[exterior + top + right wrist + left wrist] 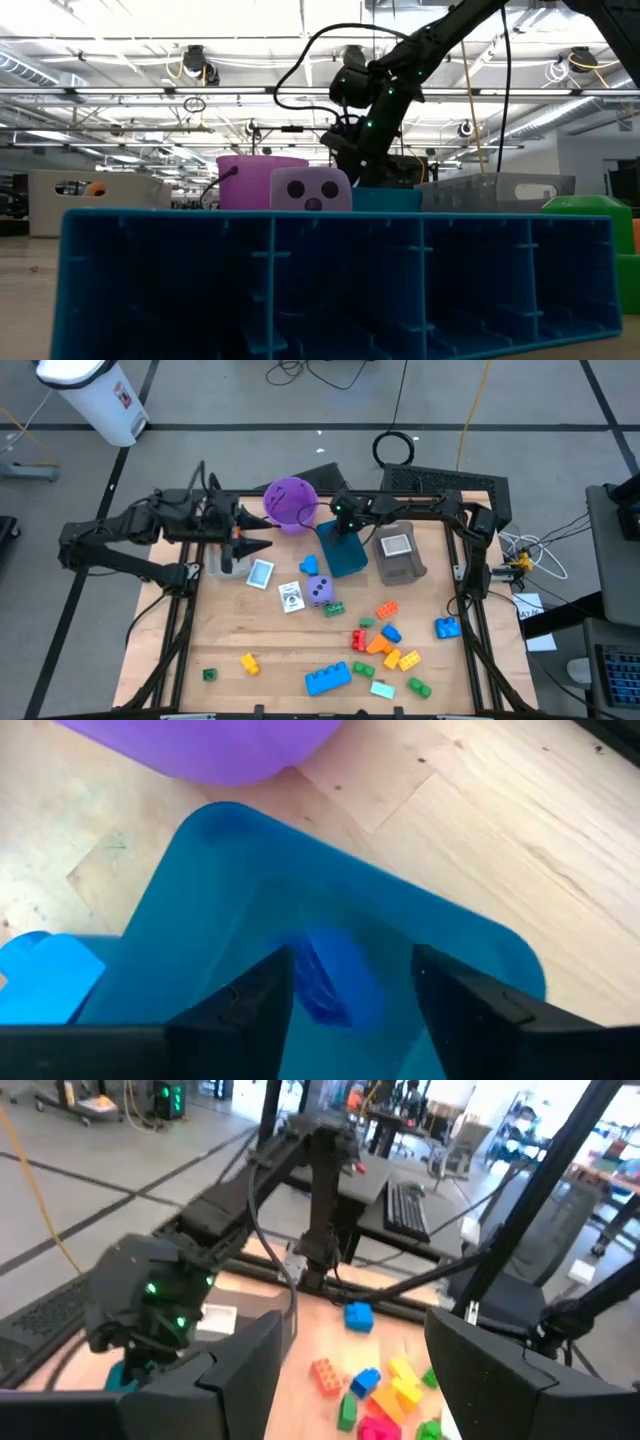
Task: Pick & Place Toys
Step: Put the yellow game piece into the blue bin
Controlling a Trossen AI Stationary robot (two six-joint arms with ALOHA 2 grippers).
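My right gripper (350,995) hangs open over the teal bin (343,553), fingers slanting down into its mouth. A dark blue brick (330,975) lies inside the bin, below the gap between the fingers and apart from them. My left gripper (258,546) waits open and empty above the table's far left; its wrist view shows its two fingers (235,1370) wide apart. Loose toys lie flat on the wood: a purple die (319,590), two picture cards (261,573), a long blue brick (327,678), and several small bricks (385,645) at the near right.
The purple bucket (291,502) stands just beyond the teal bin, and a grey bin (400,554) to its right. A small blue brick (310,565) lies against the teal bin's left side. A yellow brick (249,663) and a green one (209,674) lie near left.
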